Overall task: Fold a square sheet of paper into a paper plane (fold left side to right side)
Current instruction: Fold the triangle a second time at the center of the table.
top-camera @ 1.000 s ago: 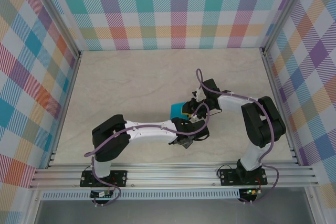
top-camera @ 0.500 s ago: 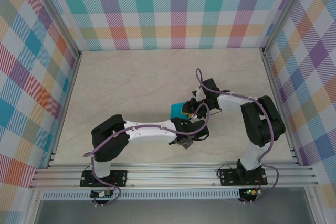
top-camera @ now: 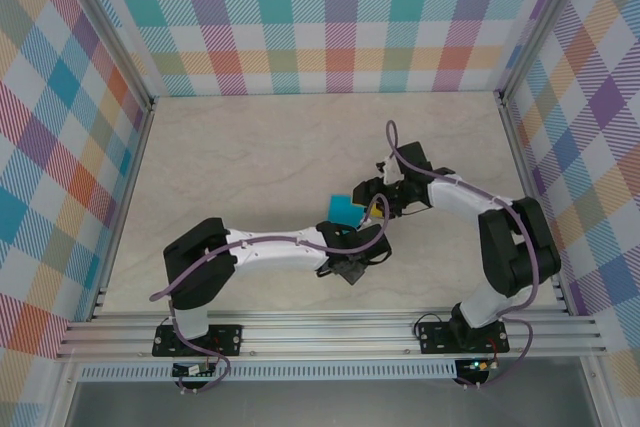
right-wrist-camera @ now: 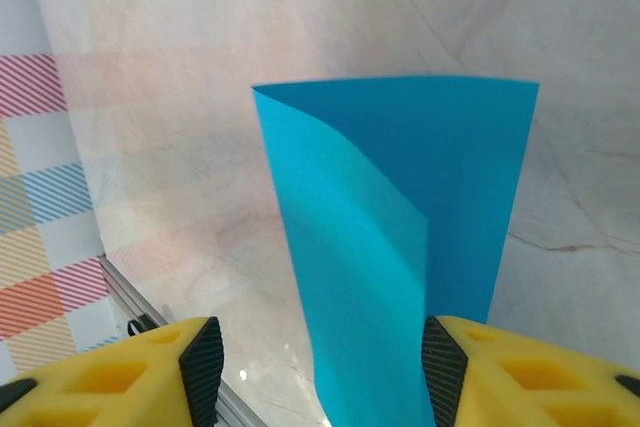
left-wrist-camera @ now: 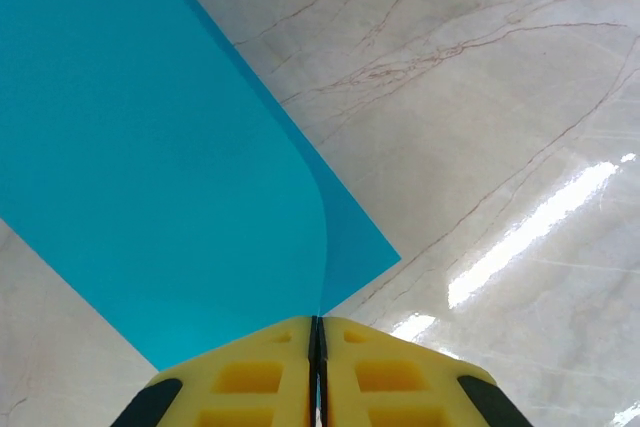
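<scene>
— Two arms reach over the table (top-camera: 220, 157). What is the left arm (top-camera: 265, 247) doing?
— It stretches from the near left side to the middle. The left gripper (left-wrist-camera: 316, 329) has its yellow fingers (left-wrist-camera: 270, 347) pressed tight together. They pinch one edge of the sheet of paper (top-camera: 342, 209).
— Where is the paper?
— It is near the middle of the table, a bit to the right, between the two grippers. It is bright blue and plain.
— Is it flat?
— No. One side bends up and curls over the rest. The bend is round and soft.
— And the right gripper (right-wrist-camera: 318, 367)?
— Its yellow fingers (right-wrist-camera: 110, 387) stand wide apart. The curled paper sits in the gap between them. One edge of the paper is just beside the right-hand finger, but I cannot tell if they touch.
— Where does the right arm (top-camera: 460, 197) come from?
— From the near right side. It bends and reaches left to the paper.
</scene>
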Controlling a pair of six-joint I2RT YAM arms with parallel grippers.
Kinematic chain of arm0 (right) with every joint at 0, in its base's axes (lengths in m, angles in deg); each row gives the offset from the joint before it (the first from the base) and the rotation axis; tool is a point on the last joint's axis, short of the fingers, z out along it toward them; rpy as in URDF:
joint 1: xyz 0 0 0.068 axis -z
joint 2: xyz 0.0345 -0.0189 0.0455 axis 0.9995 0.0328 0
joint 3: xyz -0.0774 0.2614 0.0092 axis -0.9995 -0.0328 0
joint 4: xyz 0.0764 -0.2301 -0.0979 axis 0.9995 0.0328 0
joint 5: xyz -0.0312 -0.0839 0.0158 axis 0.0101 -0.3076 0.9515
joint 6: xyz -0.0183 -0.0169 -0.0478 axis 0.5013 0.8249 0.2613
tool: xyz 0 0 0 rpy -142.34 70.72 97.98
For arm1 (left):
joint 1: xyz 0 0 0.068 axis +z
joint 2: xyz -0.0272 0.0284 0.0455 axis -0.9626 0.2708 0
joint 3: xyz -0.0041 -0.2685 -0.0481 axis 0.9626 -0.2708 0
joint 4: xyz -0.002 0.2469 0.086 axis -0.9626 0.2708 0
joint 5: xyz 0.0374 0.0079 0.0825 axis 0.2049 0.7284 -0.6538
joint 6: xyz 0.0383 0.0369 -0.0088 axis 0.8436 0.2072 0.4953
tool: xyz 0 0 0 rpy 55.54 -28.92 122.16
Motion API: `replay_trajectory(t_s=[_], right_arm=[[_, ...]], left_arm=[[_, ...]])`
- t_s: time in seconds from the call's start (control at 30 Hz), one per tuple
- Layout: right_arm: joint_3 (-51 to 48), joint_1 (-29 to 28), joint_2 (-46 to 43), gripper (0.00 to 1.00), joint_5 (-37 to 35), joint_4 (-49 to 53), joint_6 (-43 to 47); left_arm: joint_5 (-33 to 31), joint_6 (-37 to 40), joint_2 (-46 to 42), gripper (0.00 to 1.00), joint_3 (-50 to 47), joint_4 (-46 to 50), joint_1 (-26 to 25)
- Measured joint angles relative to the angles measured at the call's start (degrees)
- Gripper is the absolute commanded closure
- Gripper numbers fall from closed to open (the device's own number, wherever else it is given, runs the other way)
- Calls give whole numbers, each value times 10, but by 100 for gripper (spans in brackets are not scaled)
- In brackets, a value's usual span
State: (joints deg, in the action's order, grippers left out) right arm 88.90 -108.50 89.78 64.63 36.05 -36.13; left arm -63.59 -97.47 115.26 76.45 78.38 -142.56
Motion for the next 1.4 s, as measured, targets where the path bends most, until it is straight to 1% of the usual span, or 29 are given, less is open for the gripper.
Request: replay_trajectory(t_s=[0.1, 0.13, 0.3, 0.4, 0.43, 0.47, 0.6, 0.73, 0.9, 1.03, 1.17, 1.4], right_arm=[[-21, 17, -46, 40, -5, 2, 2], [-31, 21, -60, 42, -8, 3, 2], [-82, 24, -106, 58, -12, 6, 5], [-123, 24, -123, 67, -7, -6, -2], [-138, 24, -126, 71, -4, -14, -6], [-153, 23, -127, 73, -1, -21, -11], [-191, 10, -127, 73, 5, -44, -29], [-201, -28, -122, 75, 5, -72, -48], [-201, -82, -83, 79, -9, -103, -70], [-200, -111, -46, 81, -25, -114, -87], [-190, -121, -17, 81, -38, -109, -93], [-165, -123, -5, 81, -53, -80, -91]], left_arm=[[26, 2, -15, 89, -15, -15, 20], [36, 3, -21, 88, -20, -21, 28], [76, 4, -45, 88, -46, -46, 63], [95, 4, -54, 88, -58, -56, 81], [101, 5, -57, 88, -62, -59, 86], [107, 6, -60, 87, -65, -60, 90], [118, 10, -67, 87, -75, -67, 103], [122, 17, -67, 87, -75, -71, 115], [118, 25, -66, 87, -75, -69, 126], [108, 26, -62, 87, -74, -65, 128], [92, 27, -47, 87, -67, -51, 129], [69, 27, -35, 87, -59, -39, 129]])
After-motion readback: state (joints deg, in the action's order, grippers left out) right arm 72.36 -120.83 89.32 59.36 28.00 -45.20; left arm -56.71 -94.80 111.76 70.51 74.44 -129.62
